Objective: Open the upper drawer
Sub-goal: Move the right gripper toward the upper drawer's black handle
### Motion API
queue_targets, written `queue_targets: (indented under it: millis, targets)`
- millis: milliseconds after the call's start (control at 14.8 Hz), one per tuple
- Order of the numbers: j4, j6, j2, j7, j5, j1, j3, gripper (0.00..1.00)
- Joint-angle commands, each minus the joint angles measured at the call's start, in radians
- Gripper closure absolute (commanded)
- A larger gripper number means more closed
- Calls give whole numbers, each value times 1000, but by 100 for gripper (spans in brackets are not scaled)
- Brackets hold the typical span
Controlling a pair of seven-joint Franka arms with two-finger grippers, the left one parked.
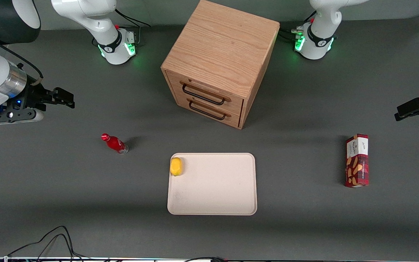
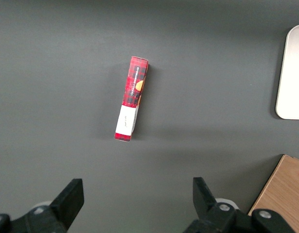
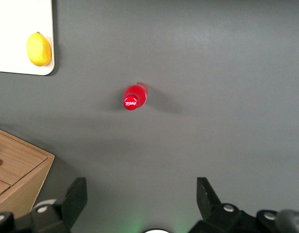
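The oak cabinet [image 1: 218,54] stands at the back middle of the table. Its upper drawer [image 1: 206,94] is shut, with a thin black wire handle [image 1: 203,94] across its front. The bottom drawer [image 1: 208,111] below it is shut too. A corner of the cabinet shows in the right wrist view [image 3: 15,167]. My right gripper [image 1: 62,98] hovers high at the working arm's end of the table, well away from the cabinet. It is open and empty, with its fingers [image 3: 74,199] wide apart above bare table.
A red bottle [image 1: 115,143] [image 3: 133,97] stands between the gripper and a cream tray [image 1: 213,203]. A lemon [image 1: 176,166] [image 3: 38,48] lies in the tray's corner. A red snack box [image 1: 357,160] [image 2: 131,98] stands toward the parked arm's end.
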Motion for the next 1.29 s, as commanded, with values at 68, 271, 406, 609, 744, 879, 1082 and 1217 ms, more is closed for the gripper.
queue_targets:
  millis: [68, 271, 406, 609, 744, 879, 1082, 1217]
  targets:
    - [-19, -9, -23, -7, 6, -6, 0, 0]
    - [-18, -15, -23, -6, 9, 5, 0, 0]
    - [-22, -38, -23, -13, 44, 8, 3, 0]
    - [-21, -38, -9, -32, 61, 56, 46, 0]
    - [-21, -35, 9, -87, 128, 54, 69, 0]
    - [-16, -34, 34, -92, 150, 60, 90, 0]
    - [49, -12, 121, -96, 147, 59, 185, 0]
    - [77, -4, 175, -109, 153, 57, 223, 0]
